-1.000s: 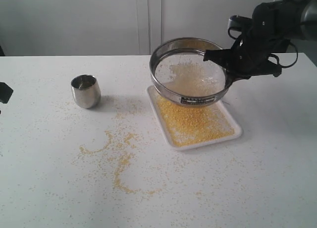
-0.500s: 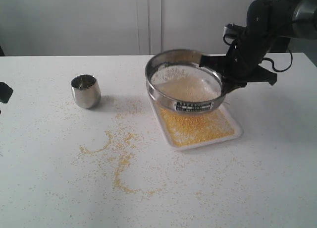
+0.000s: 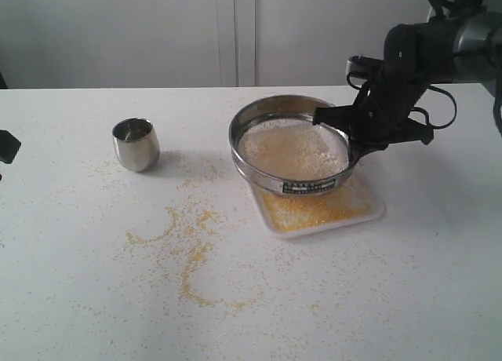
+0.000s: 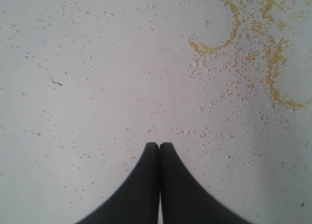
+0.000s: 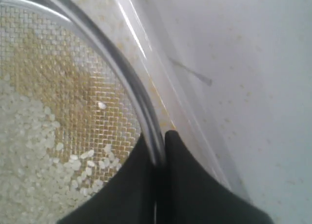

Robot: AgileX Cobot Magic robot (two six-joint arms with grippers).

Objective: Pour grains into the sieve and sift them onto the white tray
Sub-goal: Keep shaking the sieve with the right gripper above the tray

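I have my right fingers [image 5: 191, 185] clamped on the sieve [image 3: 263, 178] rim over the tray [image 3: 375, 212]. My left fingers [image 4: 141, 185] are together over the worktop [image 4: 97, 87].

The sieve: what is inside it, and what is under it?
Inside the sieve lie pale coarse grains. Under it is the white tray with fine yellow meal; the sieve hides the tray's far part.

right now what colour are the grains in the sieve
Off-white grains; clearest in right wrist view.
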